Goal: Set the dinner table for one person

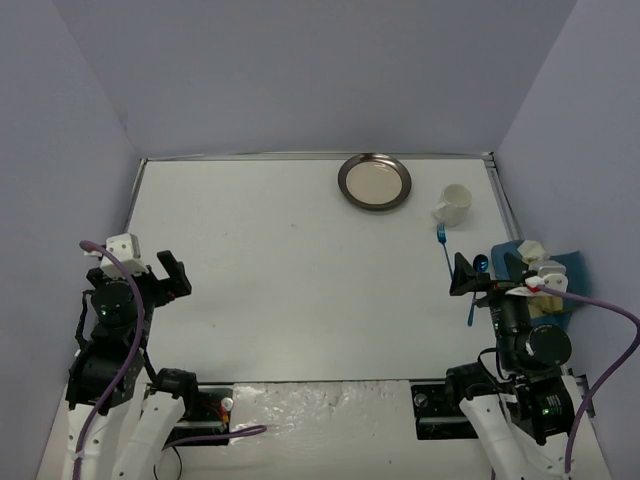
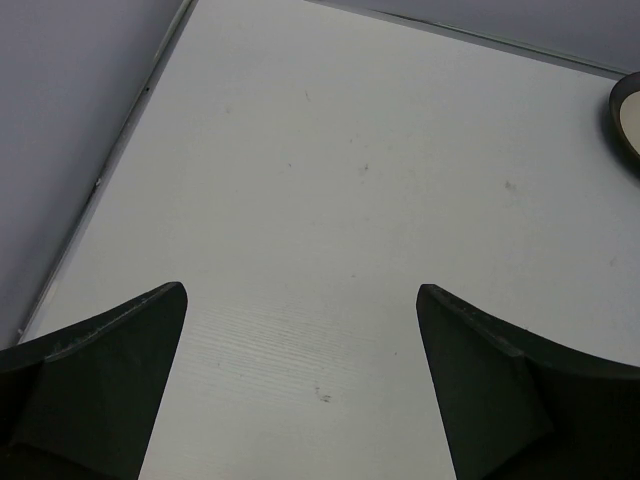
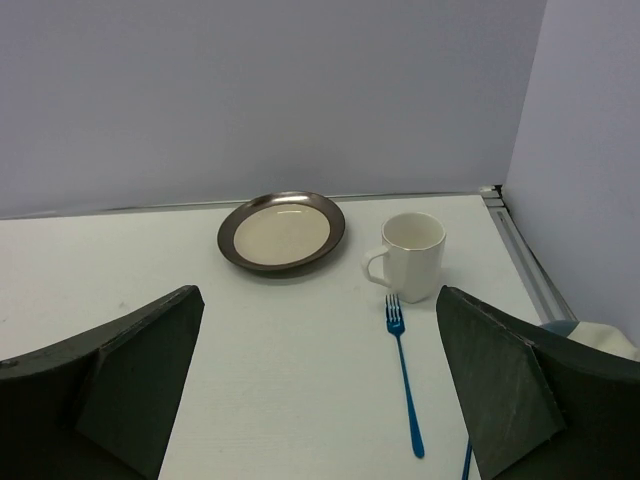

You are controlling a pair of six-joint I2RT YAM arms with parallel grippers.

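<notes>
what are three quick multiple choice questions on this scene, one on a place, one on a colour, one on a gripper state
1. Where is the mug? A) right of the plate B) on the plate C) left of the plate
2. Fork colour? A) red B) blue C) silver
3. The left gripper is A) shut on the fork B) shut on the mug C) open, empty
1 A, it stands apart at the plate's right; 2 B, blue from tines to handle end; 3 C, bare dinner table shows between its spread jaws.
</notes>
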